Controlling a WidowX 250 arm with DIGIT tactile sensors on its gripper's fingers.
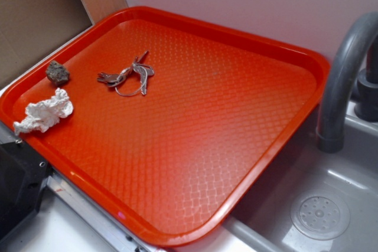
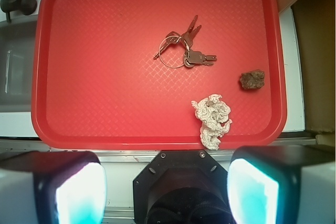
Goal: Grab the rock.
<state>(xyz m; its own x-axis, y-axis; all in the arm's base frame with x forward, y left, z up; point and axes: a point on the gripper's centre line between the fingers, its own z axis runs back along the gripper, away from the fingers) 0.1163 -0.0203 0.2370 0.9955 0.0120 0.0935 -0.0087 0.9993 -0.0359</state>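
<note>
The rock, a small lumpy dark grey-brown stone, lies near the left rim of the red tray in the exterior view and at the right side in the wrist view. My gripper hangs high above the tray's near edge, far from the rock. It is open, and its two fingers stand wide apart with nothing between them. The gripper does not show in the exterior view.
A crumpled white paper wad lies just in front of the rock. A bunch of keys sits mid-tray. A grey sink with a faucet and drain borders the tray. A black robot base sits below the gripper.
</note>
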